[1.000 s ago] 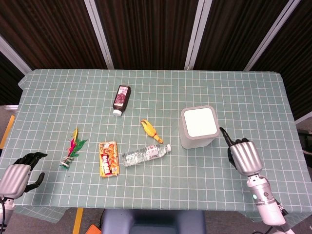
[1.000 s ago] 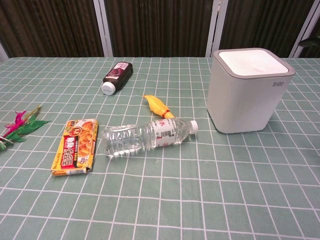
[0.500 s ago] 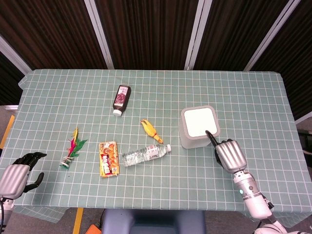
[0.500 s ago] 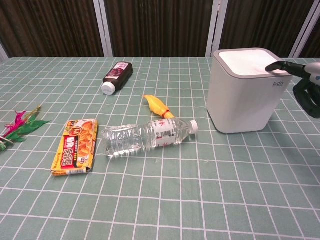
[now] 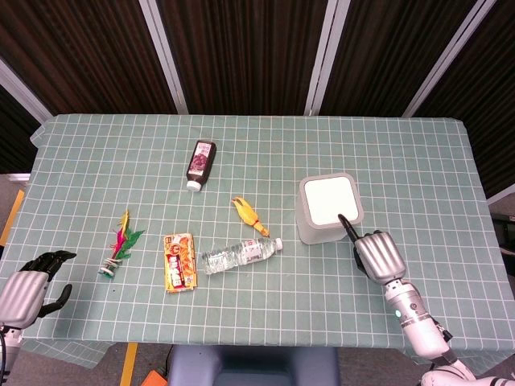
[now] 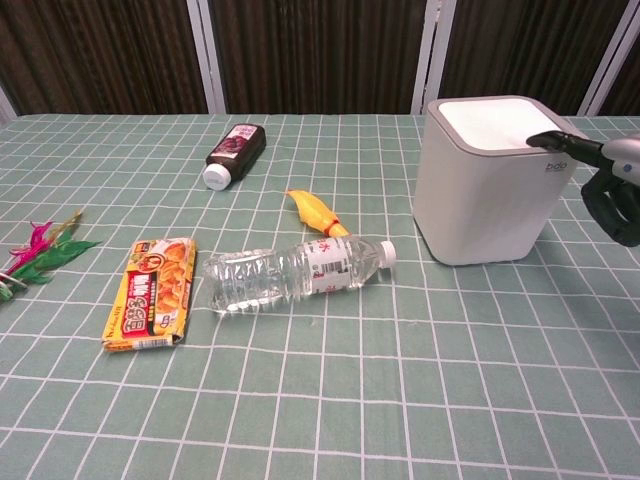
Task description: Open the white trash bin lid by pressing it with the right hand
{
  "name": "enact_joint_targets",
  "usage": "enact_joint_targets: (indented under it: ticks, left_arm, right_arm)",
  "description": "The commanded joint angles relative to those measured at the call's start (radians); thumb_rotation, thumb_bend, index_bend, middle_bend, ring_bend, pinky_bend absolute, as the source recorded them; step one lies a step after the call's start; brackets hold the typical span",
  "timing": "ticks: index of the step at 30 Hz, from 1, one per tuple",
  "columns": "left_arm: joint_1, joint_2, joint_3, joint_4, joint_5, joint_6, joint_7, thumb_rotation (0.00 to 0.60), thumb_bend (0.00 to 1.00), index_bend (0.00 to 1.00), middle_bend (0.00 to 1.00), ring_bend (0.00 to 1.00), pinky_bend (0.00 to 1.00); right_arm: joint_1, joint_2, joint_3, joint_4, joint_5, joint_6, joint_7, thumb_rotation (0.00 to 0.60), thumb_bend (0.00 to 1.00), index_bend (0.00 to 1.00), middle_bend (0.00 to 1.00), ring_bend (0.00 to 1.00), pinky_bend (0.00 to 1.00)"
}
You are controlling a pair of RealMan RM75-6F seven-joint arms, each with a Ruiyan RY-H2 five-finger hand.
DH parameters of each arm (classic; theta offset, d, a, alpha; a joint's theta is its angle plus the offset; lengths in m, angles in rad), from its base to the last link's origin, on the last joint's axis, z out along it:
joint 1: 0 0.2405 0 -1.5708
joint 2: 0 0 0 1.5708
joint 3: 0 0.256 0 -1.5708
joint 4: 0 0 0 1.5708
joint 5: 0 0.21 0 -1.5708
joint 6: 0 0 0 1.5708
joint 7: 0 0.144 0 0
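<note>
tablecloth: green, white grid | bin: white, grey rim | snack pack: orange-yellow | bottle: dark maroon, white cap

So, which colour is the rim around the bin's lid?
Grey, around the white lid of the trash bin; clearest in the chest view.

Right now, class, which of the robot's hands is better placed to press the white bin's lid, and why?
The right hand: it sits beside the white bin, one finger reaching its lid. The left hand lies far off, at the table's opposite corner.
</note>
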Motion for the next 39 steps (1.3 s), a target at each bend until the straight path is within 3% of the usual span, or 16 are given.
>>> enact_joint_targets:
  ticks: [1, 15, 19, 20, 22, 23, 26, 29, 32, 35, 39]
  left_arm:
    - [0.0, 0.0, 0.0, 0.0, -0.001, -0.001, 0.0, 0.6, 0.45, 0.22, 0.22, 0.2, 0.34]
    - [-0.002, 0.001, 0.0, -0.002, -0.001, -0.005, 0.002, 0.6, 0.45, 0.22, 0.22, 0.2, 0.34]
    - [-0.002, 0.002, 0.0, -0.003, -0.002, -0.007, 0.002, 0.6, 0.45, 0.22, 0.22, 0.2, 0.34]
    - [-0.002, 0.002, 0.0, -0.003, -0.003, -0.008, 0.002, 0.6, 0.45, 0.22, 0.22, 0.2, 0.34]
    - [-0.002, 0.002, -0.001, -0.003, -0.003, -0.009, 0.002, 0.6, 0.45, 0.22, 0.22, 0.2, 0.34]
    - [-0.003, 0.001, -0.001, -0.003, -0.003, -0.009, 0.003, 0.6, 0.45, 0.22, 0.22, 0.2, 0.34]
    - [-0.003, 0.002, -0.001, -0.004, -0.004, -0.011, 0.002, 0.6, 0.45, 0.22, 0.22, 0.2, 0.34]
    - [-0.002, 0.002, -0.001, -0.004, -0.005, -0.01, -0.001, 0.6, 0.45, 0.22, 0.22, 0.2, 0.34]
    - [-0.001, 0.002, -0.001, -0.004, -0.006, -0.009, -0.001, 0.6, 0.45, 0.22, 0.22, 0.2, 0.34]
    - [0.0, 0.001, -0.001, -0.006, -0.007, -0.008, 0.005, 0.6, 0.45, 0.22, 0.22, 0.2, 0.34]
    - [0.0, 0.0, -0.001, -0.007, -0.008, -0.009, 0.008, 0.6, 0.45, 0.22, 0.22, 0.2, 0.34]
  right_arm:
    - [0.002, -0.003, 0.001, 0.004, -0.001, 0.011, 0.002, 0.6, 0.84, 0.06, 0.78, 0.75, 0.7]
    - [-0.075, 0.05, -0.016, -0.032, -0.193, 0.24, 0.116, 0.6, 0.84, 0.06, 0.78, 0.74, 0.7]
    - [-0.096, 0.072, 0.0, -0.033, -0.219, 0.302, 0.158, 0.6, 0.8, 0.04, 0.77, 0.68, 0.66]
    - [-0.099, 0.075, 0.003, -0.03, -0.226, 0.313, 0.172, 0.6, 0.77, 0.03, 0.74, 0.65, 0.64]
    - [-0.108, 0.081, 0.013, -0.02, -0.241, 0.344, 0.206, 0.6, 0.68, 0.0, 0.57, 0.55, 0.58]
    - [-0.114, 0.085, 0.019, -0.011, -0.253, 0.366, 0.232, 0.6, 0.65, 0.0, 0.47, 0.47, 0.52]
    - [-0.143, 0.097, 0.02, 0.022, -0.283, 0.428, 0.292, 0.6, 0.53, 0.0, 0.28, 0.25, 0.31]
    - [-0.185, 0.094, 0.003, 0.077, -0.318, 0.501, 0.349, 0.6, 0.42, 0.0, 0.17, 0.14, 0.23]
    - [-0.241, 0.082, -0.018, 0.144, -0.321, 0.568, 0.386, 0.6, 0.31, 0.0, 0.11, 0.09, 0.23]
    - [-0.287, 0.06, -0.038, 0.22, -0.306, 0.601, 0.439, 0.6, 0.23, 0.0, 0.08, 0.06, 0.24]
    - [-0.296, 0.051, -0.039, 0.248, -0.296, 0.602, 0.459, 0.6, 0.22, 0.0, 0.05, 0.03, 0.24]
